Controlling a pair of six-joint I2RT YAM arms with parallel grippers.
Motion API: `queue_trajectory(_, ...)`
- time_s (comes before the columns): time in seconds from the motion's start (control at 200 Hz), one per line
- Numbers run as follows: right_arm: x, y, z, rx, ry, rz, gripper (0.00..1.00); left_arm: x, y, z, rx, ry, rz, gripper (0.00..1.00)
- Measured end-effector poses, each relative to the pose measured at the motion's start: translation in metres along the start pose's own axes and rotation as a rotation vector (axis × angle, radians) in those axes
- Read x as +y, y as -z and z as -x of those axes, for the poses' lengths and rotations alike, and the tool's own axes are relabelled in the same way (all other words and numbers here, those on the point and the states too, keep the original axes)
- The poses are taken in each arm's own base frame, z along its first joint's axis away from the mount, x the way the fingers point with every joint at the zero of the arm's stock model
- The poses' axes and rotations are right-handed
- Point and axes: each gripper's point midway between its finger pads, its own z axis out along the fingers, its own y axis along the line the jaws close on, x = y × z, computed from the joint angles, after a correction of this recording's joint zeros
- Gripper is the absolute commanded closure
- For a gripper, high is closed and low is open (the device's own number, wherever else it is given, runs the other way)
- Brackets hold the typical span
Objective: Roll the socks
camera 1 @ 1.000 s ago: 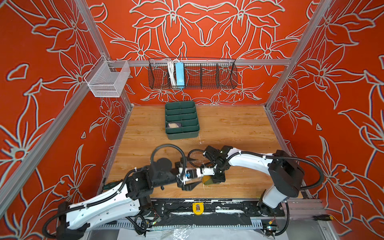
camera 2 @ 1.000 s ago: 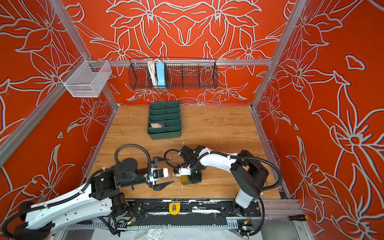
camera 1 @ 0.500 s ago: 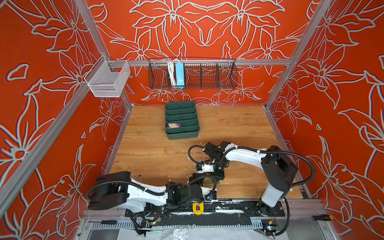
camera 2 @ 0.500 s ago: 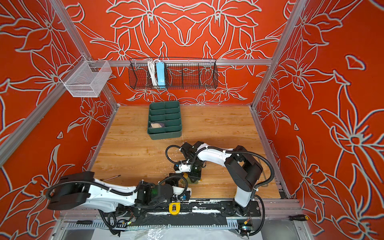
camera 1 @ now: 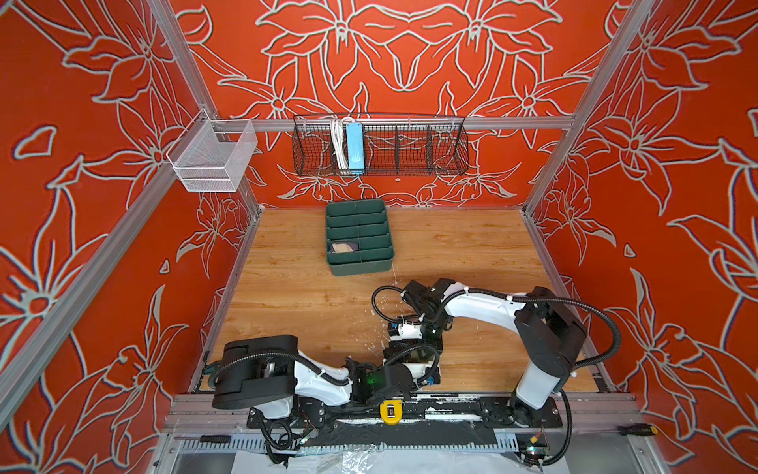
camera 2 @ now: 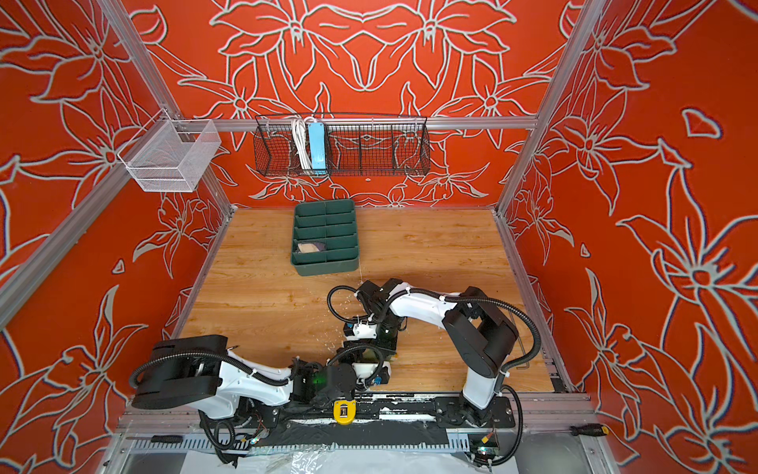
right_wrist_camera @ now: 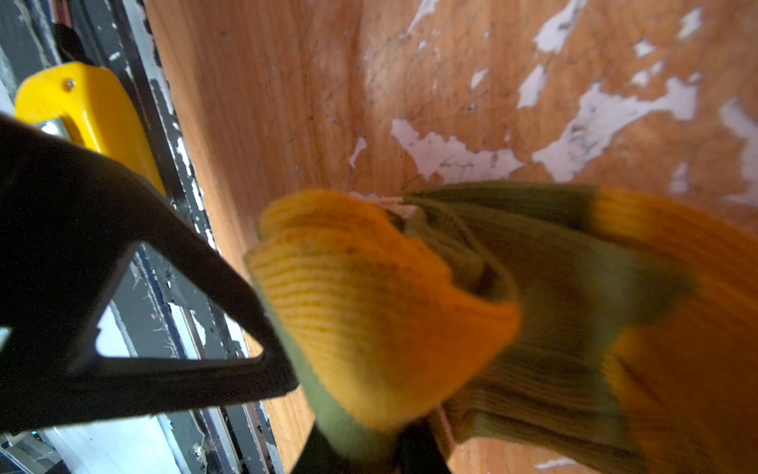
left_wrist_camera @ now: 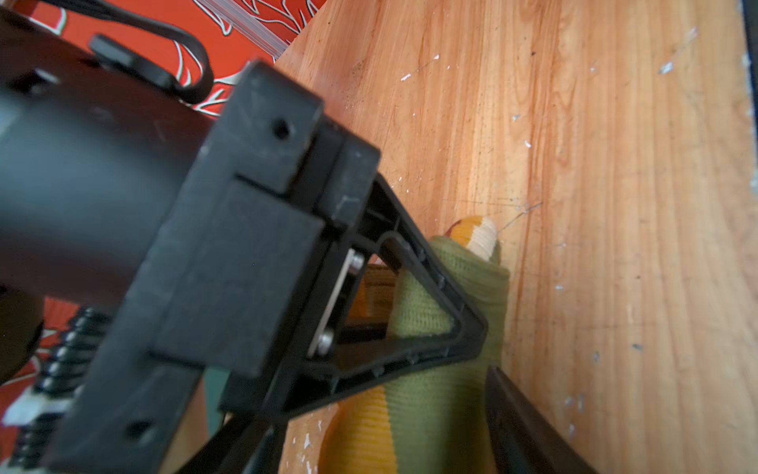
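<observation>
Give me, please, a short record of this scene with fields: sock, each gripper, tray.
sock: green sock with yellow parts, bunched on the wooden table, near its front edge
left gripper: fingers on either side of the sock; grip unclear
right gripper: shut on the sock's yellow end
tray: green tray at the back of the table, a pale thing in one compartment
</observation>
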Motion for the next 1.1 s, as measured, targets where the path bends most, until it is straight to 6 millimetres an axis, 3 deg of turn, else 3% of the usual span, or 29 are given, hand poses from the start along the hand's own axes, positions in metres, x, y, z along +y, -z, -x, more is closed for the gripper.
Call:
queue_trajectory(0.34,-0.003,0.001,0.000,-0.011,-0.085,0.012,1.00,0.003,-0.007,-0.001,0.032,0.074,-0.093,0.24)
queue_trajectory(0.736,-0.002,0.000,0.000,-0.003,-0.022,0.003,1.00,0.000,0.023,-0.006,0.028,0.005,-0.240,0.11)
queue_trajectory(0.926,-0.003,0.001,0.000,-0.003,-0.046,0.000,1.00,-0.007,0.002,-0.006,0.090,-0.030,-0.227,0.12)
queue_trajectory(1.101,-0.009,0.005,0.000,-0.009,-0.073,-0.017,1.00,-0.005,-0.016,-0.014,0.152,-0.030,-0.130,0.24)
